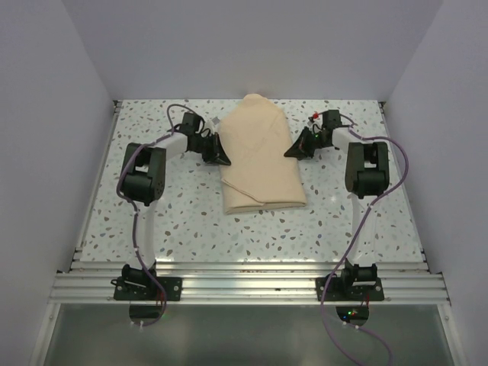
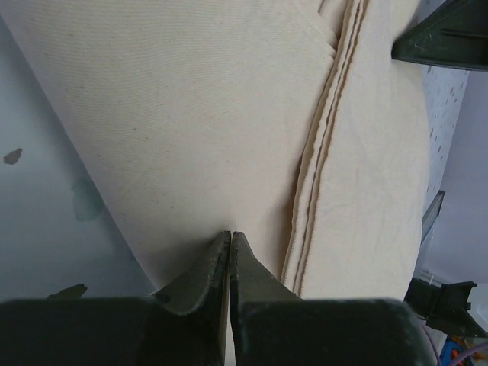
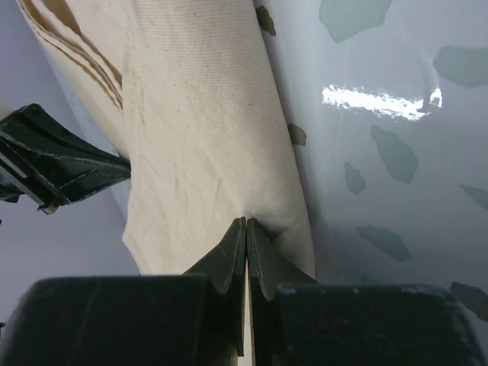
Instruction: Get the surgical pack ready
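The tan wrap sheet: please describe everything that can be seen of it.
The wrap sheet looks like tan, finely woven material, folded into a long bundle, rounded at the far end and squarer at the near end. Layered edges with darker lines run along it. It lies flat on the speckled table. The left end effector and the right end effector, both shut, seem to pinch its opposite side edges. Anything inside is hidden.

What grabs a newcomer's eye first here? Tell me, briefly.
The tan wrap sheet, folded into a bundle, lies at the middle of the speckled table. The left claw and right claw pinch its opposite side edges, both shut on the cloth.
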Robot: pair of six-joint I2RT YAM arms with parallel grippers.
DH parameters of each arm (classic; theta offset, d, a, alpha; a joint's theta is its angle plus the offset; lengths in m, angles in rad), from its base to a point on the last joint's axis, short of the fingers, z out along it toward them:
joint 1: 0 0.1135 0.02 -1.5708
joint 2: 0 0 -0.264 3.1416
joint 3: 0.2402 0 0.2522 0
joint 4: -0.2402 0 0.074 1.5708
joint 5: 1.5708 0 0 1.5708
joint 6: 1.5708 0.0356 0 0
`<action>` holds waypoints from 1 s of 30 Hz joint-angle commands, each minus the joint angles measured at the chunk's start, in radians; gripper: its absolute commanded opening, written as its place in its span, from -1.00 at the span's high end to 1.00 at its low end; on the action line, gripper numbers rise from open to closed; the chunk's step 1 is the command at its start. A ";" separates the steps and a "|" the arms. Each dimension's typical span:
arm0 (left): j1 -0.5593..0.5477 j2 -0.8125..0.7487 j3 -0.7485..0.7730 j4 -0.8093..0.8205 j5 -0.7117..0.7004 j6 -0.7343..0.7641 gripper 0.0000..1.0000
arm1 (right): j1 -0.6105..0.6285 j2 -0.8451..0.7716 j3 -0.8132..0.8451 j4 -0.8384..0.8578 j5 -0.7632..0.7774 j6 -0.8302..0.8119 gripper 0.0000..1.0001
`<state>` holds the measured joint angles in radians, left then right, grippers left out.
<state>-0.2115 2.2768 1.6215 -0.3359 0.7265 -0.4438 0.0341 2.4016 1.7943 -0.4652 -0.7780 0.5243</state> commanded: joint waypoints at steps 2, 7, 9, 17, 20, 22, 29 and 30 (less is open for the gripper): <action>0.014 0.039 0.043 -0.078 -0.038 0.016 0.88 | 0.003 -0.025 -0.078 -0.006 0.003 -0.015 1.00; 0.021 0.040 0.009 -0.132 -0.056 0.045 0.90 | 0.006 -0.053 -0.139 -0.030 0.022 -0.032 0.99; 0.021 0.026 -0.015 -0.127 -0.058 0.053 0.90 | 0.009 -0.067 -0.159 -0.044 0.028 -0.044 0.99; 0.021 -0.072 -0.190 -0.107 -0.061 0.085 0.95 | 0.035 -0.147 -0.328 -0.033 0.029 -0.063 0.99; 0.021 -0.106 -0.242 -0.104 -0.059 0.094 0.98 | 0.041 -0.167 -0.360 -0.038 0.026 -0.066 0.99; 0.021 -0.140 -0.253 -0.097 -0.052 0.100 0.98 | 0.049 -0.190 -0.336 -0.062 0.035 -0.076 0.99; 0.021 -0.168 -0.057 -0.033 0.007 0.068 0.92 | 0.073 -0.237 -0.199 0.054 -0.036 0.028 0.96; 0.021 -0.140 -0.036 -0.017 0.014 0.053 0.92 | 0.075 -0.227 -0.175 0.092 -0.049 0.058 0.96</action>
<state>-0.1970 2.1441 1.4685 -0.4122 0.7277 -0.3832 0.1001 2.2288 1.5406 -0.4767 -0.7982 0.5072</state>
